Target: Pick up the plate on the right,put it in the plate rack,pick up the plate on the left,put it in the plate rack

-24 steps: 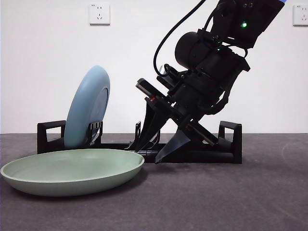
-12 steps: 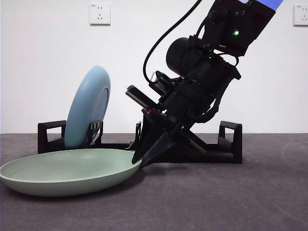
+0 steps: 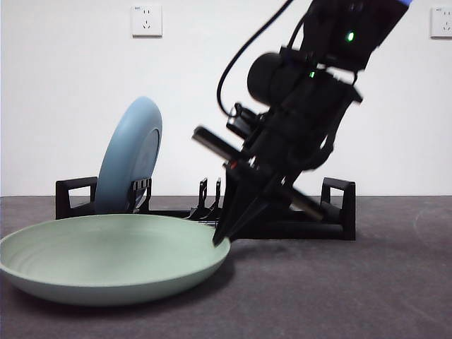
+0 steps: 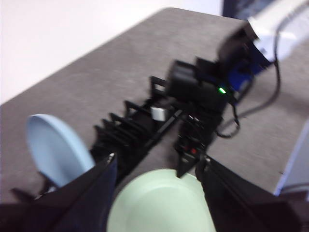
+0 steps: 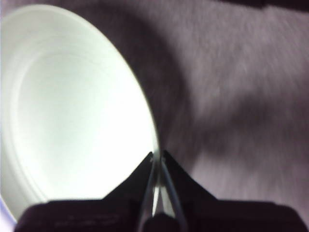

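A pale green plate (image 3: pixel 106 261) lies on the dark table in front of the plate rack (image 3: pixel 339 205). My right gripper (image 3: pixel 222 240) comes down at a slant and is shut on the plate's right rim; the right wrist view shows that gripper (image 5: pixel 157 157) pinching the rim of the plate (image 5: pixel 72 111). A light blue plate (image 3: pixel 131 155) stands upright in the rack's left end. From high up, the left wrist view takes in the rack (image 4: pixel 135 130), the blue plate (image 4: pixel 55 150) and the green plate (image 4: pixel 159 208). My left gripper (image 4: pixel 157 160) is open and holds nothing.
The rack's middle and right slots hold nothing. A white wall with two sockets (image 3: pixel 146 20) stands close behind the rack. Bare grey table lies to the right of the green plate. The table's far edge shows in the left wrist view.
My right gripper shut on the plate's right rim. The green plate has shifted right and nearer, its right rim slightly raised.
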